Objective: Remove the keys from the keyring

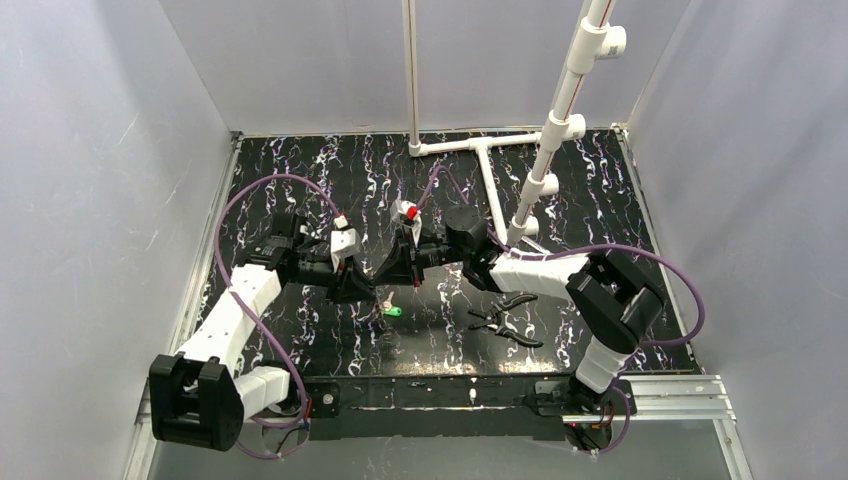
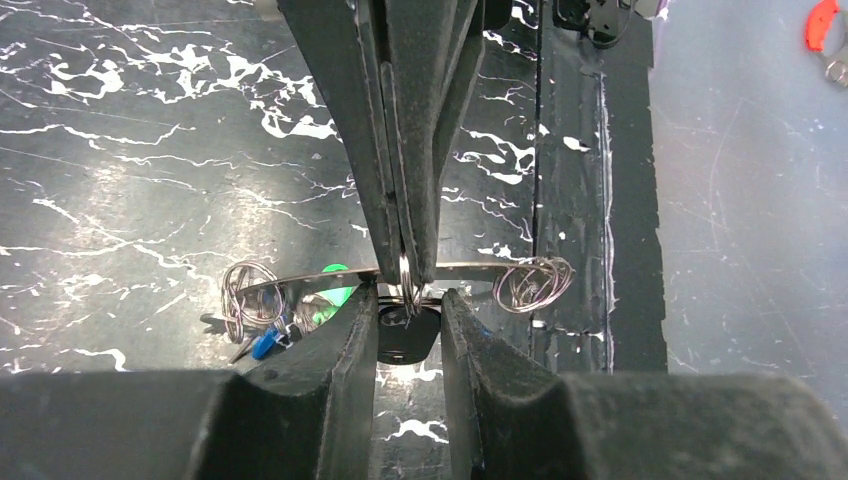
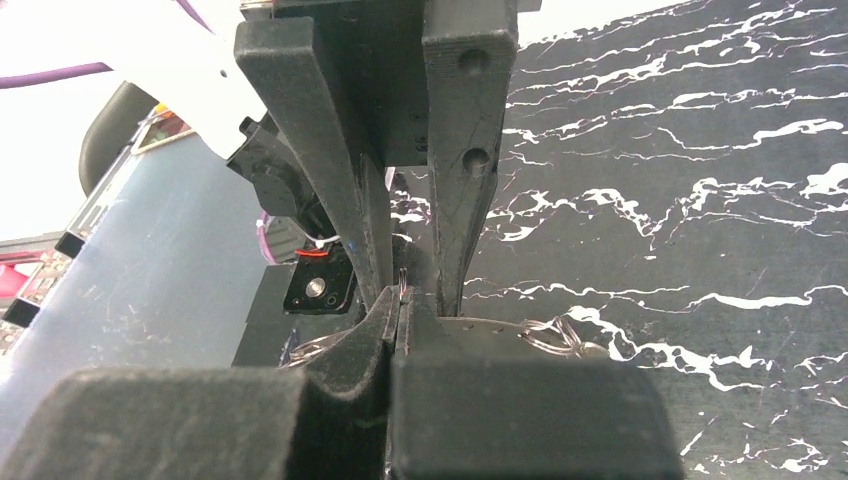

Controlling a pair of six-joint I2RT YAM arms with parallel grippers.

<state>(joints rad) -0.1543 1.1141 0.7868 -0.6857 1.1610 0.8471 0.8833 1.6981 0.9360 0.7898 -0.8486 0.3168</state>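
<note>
The keyring [image 2: 405,280] is a thin silvery ring held upright between the two grippers above the mat. My right gripper [image 3: 400,305] is shut on its top edge. My left gripper [image 2: 410,308] has its jaws narrowly apart with a black tab [image 2: 408,342] on the ring wedged between them. A thin metal strip [image 2: 470,266] with coiled wire rings at both ends runs across behind. A green key [image 2: 330,300] and a blue key [image 2: 265,345] lie near its left end. The green key also shows in the top view [image 1: 393,311], below the grippers.
Black-handled pliers [image 1: 505,318] lie on the mat to the right of the grippers. A white pipe frame [image 1: 480,150] stands at the back. The mat's front edge borders grey floor.
</note>
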